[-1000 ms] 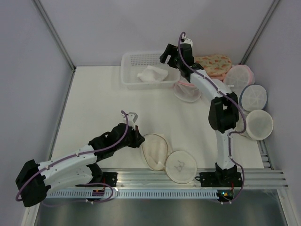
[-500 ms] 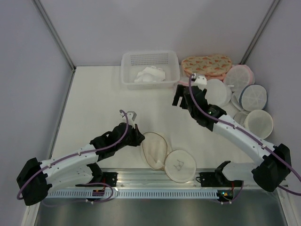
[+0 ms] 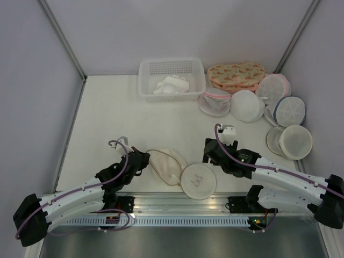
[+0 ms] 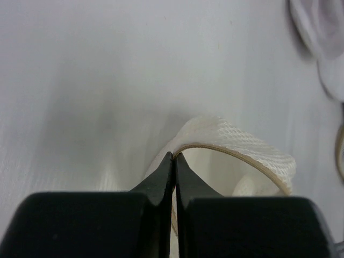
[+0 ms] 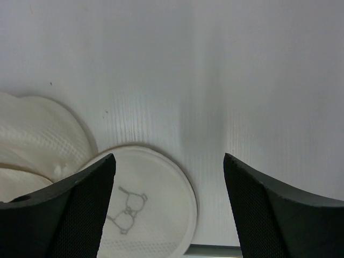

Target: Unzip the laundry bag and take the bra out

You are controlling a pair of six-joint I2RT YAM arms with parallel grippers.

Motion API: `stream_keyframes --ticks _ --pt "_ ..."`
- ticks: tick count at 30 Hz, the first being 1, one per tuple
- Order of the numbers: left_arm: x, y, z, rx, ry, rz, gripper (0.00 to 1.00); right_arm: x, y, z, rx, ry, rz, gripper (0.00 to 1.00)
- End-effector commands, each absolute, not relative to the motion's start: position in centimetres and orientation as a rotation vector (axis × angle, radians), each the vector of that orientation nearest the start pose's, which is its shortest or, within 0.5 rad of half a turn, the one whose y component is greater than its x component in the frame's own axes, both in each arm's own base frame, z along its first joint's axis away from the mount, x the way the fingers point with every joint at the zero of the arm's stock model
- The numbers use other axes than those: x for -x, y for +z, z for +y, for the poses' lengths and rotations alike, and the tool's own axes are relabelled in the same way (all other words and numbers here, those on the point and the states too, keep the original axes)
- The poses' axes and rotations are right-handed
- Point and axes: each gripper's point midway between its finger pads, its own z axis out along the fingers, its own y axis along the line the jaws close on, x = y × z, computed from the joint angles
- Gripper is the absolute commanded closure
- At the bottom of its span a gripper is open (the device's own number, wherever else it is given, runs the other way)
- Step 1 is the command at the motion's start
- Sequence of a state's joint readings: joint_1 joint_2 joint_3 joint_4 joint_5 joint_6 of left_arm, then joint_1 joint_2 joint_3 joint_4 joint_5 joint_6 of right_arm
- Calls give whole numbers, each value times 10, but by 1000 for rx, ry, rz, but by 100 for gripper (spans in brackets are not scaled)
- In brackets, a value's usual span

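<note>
The laundry bag [image 3: 167,165] lies unzipped near the table's front edge, its cream mesh shell gaping and its round flap [image 3: 198,181], printed with a small bra outline, folded out to the right. My left gripper [image 3: 144,159] is shut on the bag's tan-brown rim; in the left wrist view the jaws [image 4: 174,157] pinch that rim with the mesh [image 4: 242,148] curling away behind. My right gripper [image 3: 208,156] hangs open just above the flap [image 5: 153,207], empty, with the shell [image 5: 37,140] to its left. The bra [image 3: 172,86] lies crumpled in the white basket [image 3: 171,66] at the back.
Several other pouches crowd the back right: a floral orange one [image 3: 236,75], white domes with pink trim [image 3: 215,102] and blue trim [image 3: 290,110], and a cream round one [image 3: 295,141]. A metal rail [image 3: 177,203] runs along the front edge right by the bag.
My right arm swung from above the basket down to the front beside the bag, leaving the bra in the basket. My left gripper drew the bag's rim a little toward the left.
</note>
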State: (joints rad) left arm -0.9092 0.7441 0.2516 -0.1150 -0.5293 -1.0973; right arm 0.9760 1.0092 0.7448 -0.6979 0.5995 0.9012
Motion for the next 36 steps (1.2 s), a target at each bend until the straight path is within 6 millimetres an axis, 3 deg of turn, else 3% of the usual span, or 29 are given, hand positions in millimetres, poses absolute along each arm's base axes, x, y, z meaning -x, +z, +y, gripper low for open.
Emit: stream_keyframes --ticks 1,7,11,16,19,25,29,36 --pt "-226 98 -145 838 -679 1833 98 -181 105 164 -174 164 2365 14" --pt "-228 100 -141 929 -710 1782 98 -157 75 186 -186 291 2449 16" --pt "-222 87 -145 935 -712 1841 98 -141 52 192 -195 287 2496 20" --pt "-217 83 -150 918 -746 1876 98 -129 41 204 -162 286 2525 29" --pt "-216 85 -150 904 -752 1880 98 -127 38 202 -156 248 2530 44" --pt "-212 84 -151 874 -744 1909 98 -125 28 176 -192 97 2536 46" --pt "-209 78 -152 865 -746 1932 98 -122 23 166 -225 95 2527 46" --pt "-205 72 -156 844 -750 1975 98 -120 2 164 -256 99 2532 63"
